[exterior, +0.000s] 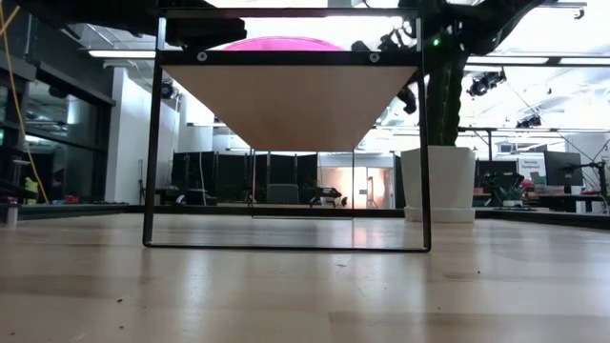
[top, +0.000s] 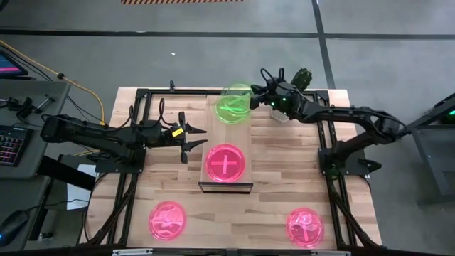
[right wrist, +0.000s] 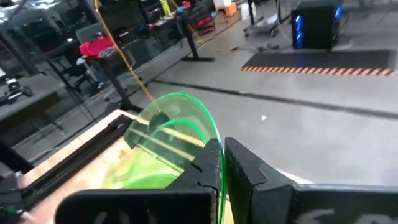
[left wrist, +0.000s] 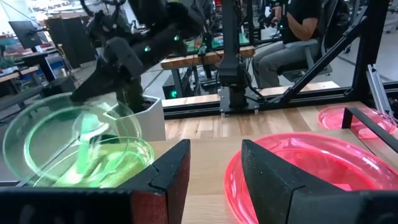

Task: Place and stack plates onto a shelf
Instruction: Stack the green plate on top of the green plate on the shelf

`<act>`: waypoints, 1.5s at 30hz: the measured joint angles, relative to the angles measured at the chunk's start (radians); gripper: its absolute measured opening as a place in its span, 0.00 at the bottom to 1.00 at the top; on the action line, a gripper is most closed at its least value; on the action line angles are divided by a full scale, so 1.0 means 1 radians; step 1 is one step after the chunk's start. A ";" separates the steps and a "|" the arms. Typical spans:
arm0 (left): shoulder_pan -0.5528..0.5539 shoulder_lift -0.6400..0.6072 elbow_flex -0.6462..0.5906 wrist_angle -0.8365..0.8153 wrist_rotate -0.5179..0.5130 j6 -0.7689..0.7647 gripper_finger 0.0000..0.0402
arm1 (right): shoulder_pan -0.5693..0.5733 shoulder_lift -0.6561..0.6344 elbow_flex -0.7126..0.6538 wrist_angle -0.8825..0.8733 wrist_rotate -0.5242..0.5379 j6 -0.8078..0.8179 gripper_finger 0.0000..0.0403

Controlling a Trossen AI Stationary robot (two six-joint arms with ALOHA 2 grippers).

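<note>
The right gripper (top: 253,98) was at the far end of the shelf (top: 226,135), its fingers clamped on the rim of a tilted green plate (top: 237,99); the right wrist view showed that plate (right wrist: 177,134) pinched edge-on between the fingers and leaning over a second green plate (top: 230,112) lying flat on the board. The held plate lay directly toward the shelf from the gripper, so the stacking move appeared to require lowering and levelling it onto the flat one. The shelf's long axis ran from the far side toward the near edge; a pink plate (top: 226,161) occupied its near half. The left gripper (top: 193,139) waited just beside the shelf's left edge, fingers parted and empty. Two further pink plates (top: 168,220) (top: 305,227) rested on the table (top: 274,206) near its front edge, well apart.
</note>
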 joint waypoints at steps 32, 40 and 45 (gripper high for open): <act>0.000 0.000 0.000 0.003 0.000 0.000 0.34 | 0.002 0.129 0.000 0.092 -0.084 0.186 0.00; 0.000 0.000 0.000 0.001 0.000 0.000 0.34 | 0.003 0.122 0.000 0.096 -0.077 0.116 0.12; 0.000 0.000 0.000 0.000 0.000 0.000 0.34 | 0.004 0.118 0.000 0.098 -0.076 0.095 0.28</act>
